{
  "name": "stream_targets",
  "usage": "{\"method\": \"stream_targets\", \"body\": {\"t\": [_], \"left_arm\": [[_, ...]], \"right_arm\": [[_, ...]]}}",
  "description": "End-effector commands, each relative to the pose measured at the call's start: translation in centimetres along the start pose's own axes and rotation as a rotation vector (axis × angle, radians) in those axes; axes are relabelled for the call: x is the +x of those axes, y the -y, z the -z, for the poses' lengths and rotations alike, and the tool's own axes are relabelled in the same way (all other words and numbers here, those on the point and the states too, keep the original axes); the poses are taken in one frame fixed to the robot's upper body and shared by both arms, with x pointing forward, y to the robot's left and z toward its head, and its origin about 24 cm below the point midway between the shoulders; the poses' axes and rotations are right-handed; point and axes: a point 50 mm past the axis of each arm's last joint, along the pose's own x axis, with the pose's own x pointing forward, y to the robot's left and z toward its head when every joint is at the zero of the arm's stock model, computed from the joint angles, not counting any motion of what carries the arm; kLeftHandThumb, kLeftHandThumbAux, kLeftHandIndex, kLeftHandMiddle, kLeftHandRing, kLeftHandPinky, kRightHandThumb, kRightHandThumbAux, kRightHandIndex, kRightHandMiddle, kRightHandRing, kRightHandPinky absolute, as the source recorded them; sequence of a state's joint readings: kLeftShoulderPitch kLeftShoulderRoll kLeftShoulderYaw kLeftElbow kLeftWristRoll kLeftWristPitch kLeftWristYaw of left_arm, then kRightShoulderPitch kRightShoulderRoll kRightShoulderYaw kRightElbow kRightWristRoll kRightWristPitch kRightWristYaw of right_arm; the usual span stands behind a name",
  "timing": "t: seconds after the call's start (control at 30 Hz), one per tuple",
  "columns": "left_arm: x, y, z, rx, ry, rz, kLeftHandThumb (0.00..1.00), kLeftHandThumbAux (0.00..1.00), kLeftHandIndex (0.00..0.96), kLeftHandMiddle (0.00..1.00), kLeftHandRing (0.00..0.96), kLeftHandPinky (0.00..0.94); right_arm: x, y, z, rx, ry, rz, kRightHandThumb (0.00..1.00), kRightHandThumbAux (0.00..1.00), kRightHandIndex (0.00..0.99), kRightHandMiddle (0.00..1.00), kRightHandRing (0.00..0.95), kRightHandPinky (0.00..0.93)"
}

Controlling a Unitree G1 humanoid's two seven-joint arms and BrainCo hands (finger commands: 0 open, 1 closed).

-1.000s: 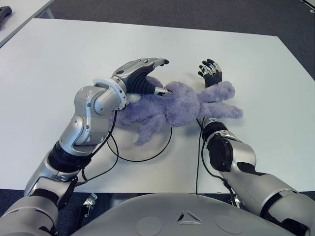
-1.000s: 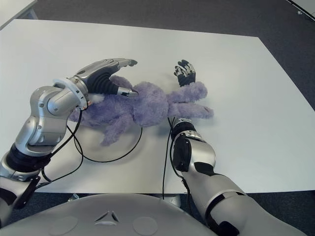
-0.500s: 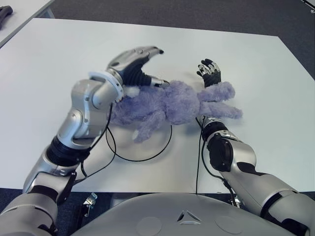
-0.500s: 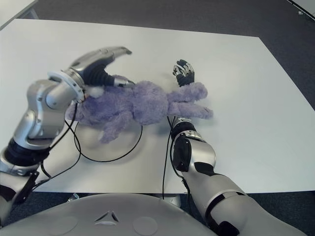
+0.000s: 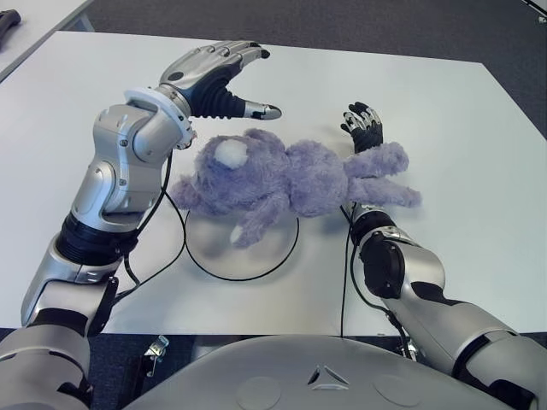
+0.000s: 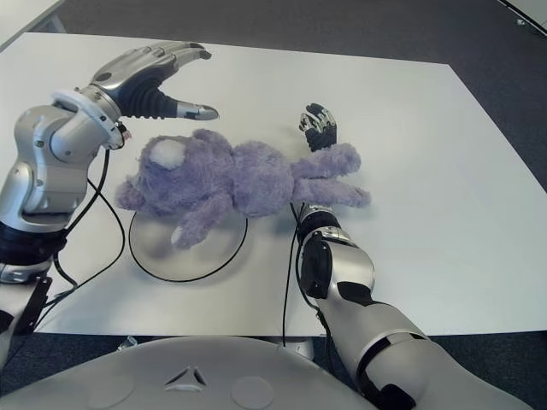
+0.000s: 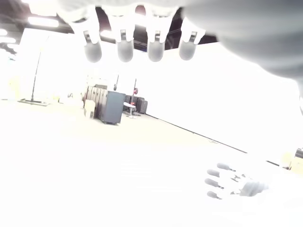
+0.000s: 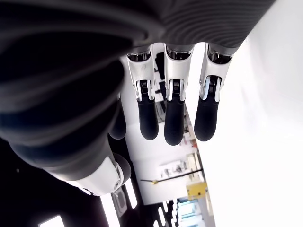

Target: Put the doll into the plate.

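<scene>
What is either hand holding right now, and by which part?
Nothing. The left hand hangs open above the purple plush doll, clear of it. The right hand shows open beside the doll's ears, gripping nothing.

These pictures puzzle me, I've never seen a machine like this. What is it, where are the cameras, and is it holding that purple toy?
It is a humanoid robot with two metal arms ending in fingered hands. The two wide pictures come from cameras in its head, looking down at a white table. The two close-ups come from cameras on its wrists, looking along its own fingers.

On the table lies a fluffy purple doll, partly over a white plate with a dark rim; its ears stretch past the plate onto the table.

Nothing is held. The left hand hovers open above the doll's body. The right hand shows beyond the doll's ears, fingers open.
</scene>
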State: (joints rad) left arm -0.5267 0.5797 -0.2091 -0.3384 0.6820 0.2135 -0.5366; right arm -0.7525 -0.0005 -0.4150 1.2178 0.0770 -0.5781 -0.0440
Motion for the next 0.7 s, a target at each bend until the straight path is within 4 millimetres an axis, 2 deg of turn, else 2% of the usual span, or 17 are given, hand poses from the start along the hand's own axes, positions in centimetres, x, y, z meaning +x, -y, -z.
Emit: {"method": "stream_targets", "body": {"t": [0.03,0.33,0.7], "left_arm": [[0.5,-0.8,0.5,0.02,-0.004,0.013,0.017,0.194,0.0,0.0,0.0,0.0],[0.6,-1.2,0.5,-0.045,-0.03,0.047,0.028,0.167,0.0,0.0,0.0,0.0],[0.4,-2.6,0.5,-0.012,-0.047,0.11,0.0,0.149,0.0,0.0,0.0,0.0]], "right_arm": [[-7.4,4.0,9.0,-0.018,-0.376,0.128,0.471,0.81,0.258,0.267,0.278,0.323],[-7.4,4.0,9.0,-0.025,-0.375,0.127,0.455,0.818,0.259,0.26,0.267,0.31],[-7.5,4.0,9.0,-0.016,-0.373,0.133,0.45,0.83,0.248,0.256,0.267,0.309]]}}
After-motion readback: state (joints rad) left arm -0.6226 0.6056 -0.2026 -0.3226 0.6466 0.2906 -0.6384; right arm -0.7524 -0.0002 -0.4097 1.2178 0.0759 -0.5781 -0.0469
